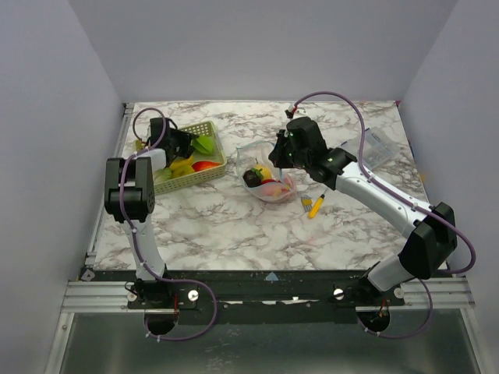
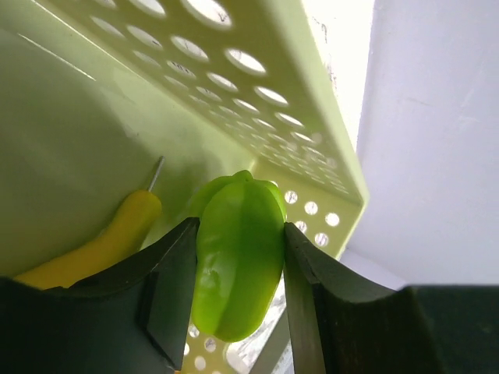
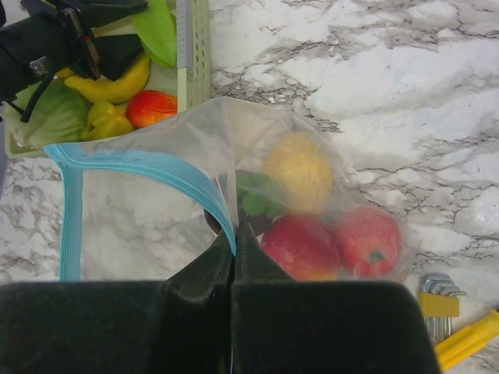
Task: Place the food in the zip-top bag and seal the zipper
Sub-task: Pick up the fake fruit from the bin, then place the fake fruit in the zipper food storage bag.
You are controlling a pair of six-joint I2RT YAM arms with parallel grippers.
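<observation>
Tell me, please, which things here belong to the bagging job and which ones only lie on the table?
For the job: zip-top bag, its blue zipper, fruits inside it, green fruit in the left gripper, other food in the green basket.

Lying about: yellow-handled tool, hex keys, small clear plastic piece.

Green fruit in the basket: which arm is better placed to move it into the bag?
Left. The left gripper clamps both sides of the green fruit inside the basket. The right gripper is shut on the zipper of the zip-top bag.
</observation>
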